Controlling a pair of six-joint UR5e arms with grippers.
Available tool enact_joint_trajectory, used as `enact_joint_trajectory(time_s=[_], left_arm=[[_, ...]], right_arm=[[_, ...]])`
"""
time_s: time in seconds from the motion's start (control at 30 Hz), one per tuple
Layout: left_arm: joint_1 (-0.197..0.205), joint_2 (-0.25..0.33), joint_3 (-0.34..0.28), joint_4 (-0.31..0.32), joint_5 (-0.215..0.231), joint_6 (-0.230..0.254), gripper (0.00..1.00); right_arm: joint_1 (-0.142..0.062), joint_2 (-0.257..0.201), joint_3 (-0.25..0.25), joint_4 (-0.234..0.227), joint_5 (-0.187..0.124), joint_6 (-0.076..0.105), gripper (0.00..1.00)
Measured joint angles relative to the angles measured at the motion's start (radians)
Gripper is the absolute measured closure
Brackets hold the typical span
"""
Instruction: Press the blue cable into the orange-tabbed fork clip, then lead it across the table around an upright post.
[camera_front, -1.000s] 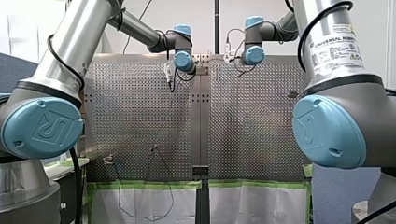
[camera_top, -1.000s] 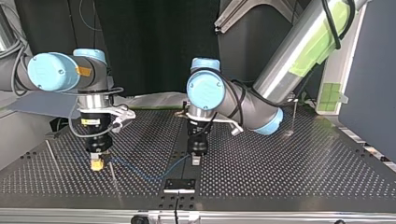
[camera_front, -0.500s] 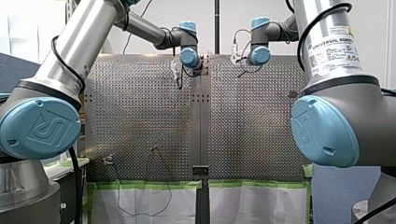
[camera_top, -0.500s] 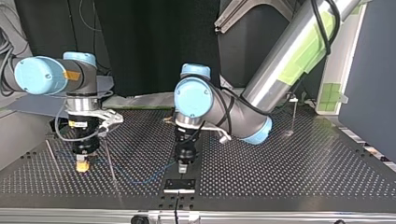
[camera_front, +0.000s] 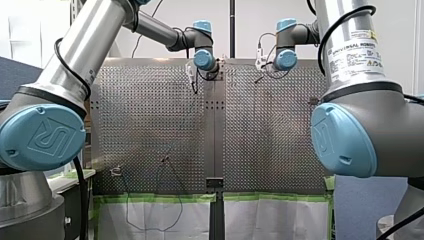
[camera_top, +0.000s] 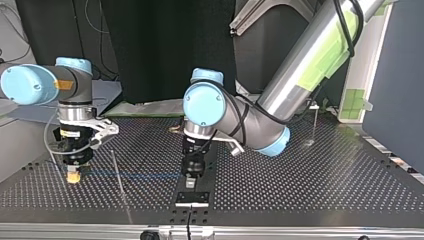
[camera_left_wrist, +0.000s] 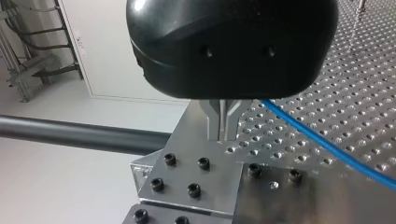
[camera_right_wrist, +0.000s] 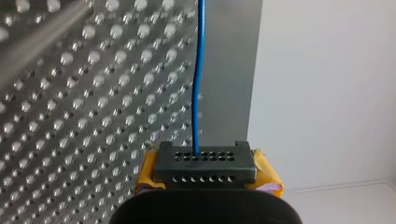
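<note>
The thin blue cable (camera_top: 140, 174) runs taut and straight just above the perforated metal table (camera_top: 300, 185). It stretches from our right tool (camera_top: 73, 176), yellow pads clamped on it, to our left tool (camera_top: 190, 181), whose metal fingers (camera_left_wrist: 214, 123) seem closed on it.

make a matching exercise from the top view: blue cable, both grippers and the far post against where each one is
Things:
1. blue cable
2. my right gripper
3. my left gripper
4. upright post

Places, top view:
a. over the bolted plate, mid view
b. alone at the view's right
c. at the view's left, yellow pads
d. stretched between both grippers

Pairs: 1-d, 2-c, 3-a, 4-b
</note>
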Motion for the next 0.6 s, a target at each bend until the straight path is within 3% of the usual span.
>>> enact_joint_trajectory(time_s=[0.4,0.6], left_arm=[[-0.024,-0.057,0.07,-0.025,0.001,-0.014,1.0],[-0.036,-0.08,0.107,-0.039,0.012,-0.03,1.0]], right_arm=[[-0.042,0.0,0.0,0.029,-0.001,0.011,1.0],[-0.028,0.0,-0.001,0.028,0.0,0.011,1.0]])
